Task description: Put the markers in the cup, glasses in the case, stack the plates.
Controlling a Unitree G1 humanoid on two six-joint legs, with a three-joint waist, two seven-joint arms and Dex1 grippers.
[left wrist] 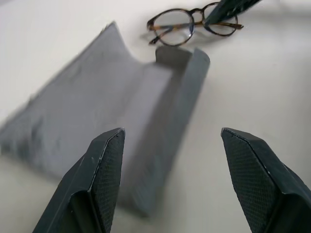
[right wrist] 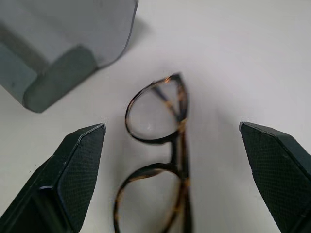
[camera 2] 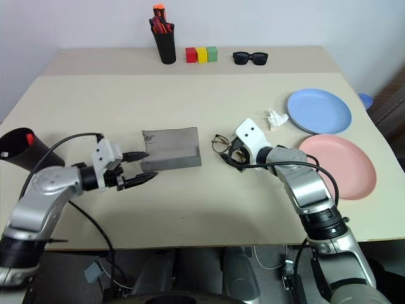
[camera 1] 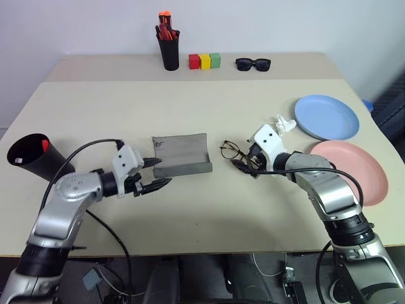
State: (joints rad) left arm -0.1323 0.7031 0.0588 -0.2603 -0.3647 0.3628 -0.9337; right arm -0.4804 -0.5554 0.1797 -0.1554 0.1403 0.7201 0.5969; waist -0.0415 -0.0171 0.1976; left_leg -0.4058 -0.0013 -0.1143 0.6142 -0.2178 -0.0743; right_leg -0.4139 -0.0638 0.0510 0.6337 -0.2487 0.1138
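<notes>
the grey case [camera 1: 181, 155] is lying open on the table [camera 1: 190, 101], its flap spread flat. the left gripper [camera 1: 154, 175] is hovering just beside the case's left end, its fingers [left wrist: 99, 179] spread apart and grasping nothing. the glasses [camera 1: 231, 151] are lying on the table just right of the case, not touching it. the right gripper [camera 1: 245, 162] is standing over the glasses with its fingers [right wrist: 73, 174] wide on both sides of the frame, not clenched on it. the black cup [camera 1: 33, 156] is standing upright at the table's left edge with a red-capped marker [camera 1: 45, 145] inside. the blue plate [camera 1: 326, 116] and the pink plate [camera 1: 354, 170] are sitting side by side at the right, not stacked.
</notes>
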